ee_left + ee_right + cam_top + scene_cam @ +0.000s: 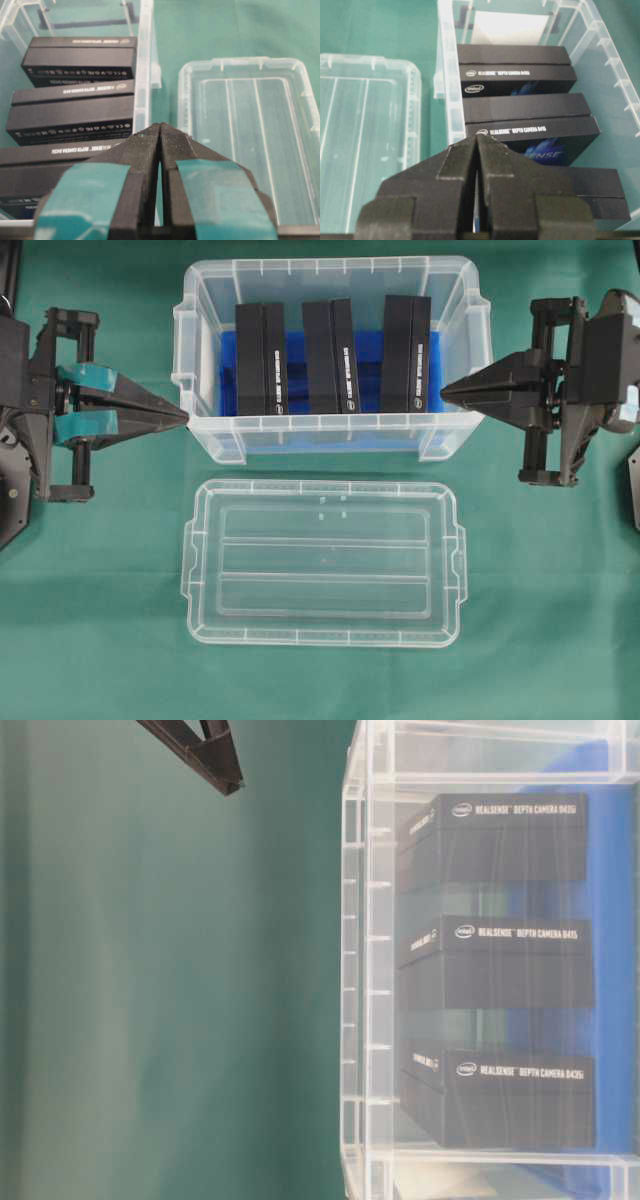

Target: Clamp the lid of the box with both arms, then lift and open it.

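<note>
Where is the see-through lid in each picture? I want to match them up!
Overhead: the lid lies flat on the green cloth, in front of the box.
Table-level: not in it.
Left wrist: on the right, beyond the shut left gripper.
Right wrist: on the left, beside the shut right gripper.
Shared landmark: the box's clear wall next to the lid.

Green cloth-covered table [100, 640] with two clear plastic items.
The box [330, 435] sits toward the far edge; the lid [323, 562] lies flat just before it.
</note>
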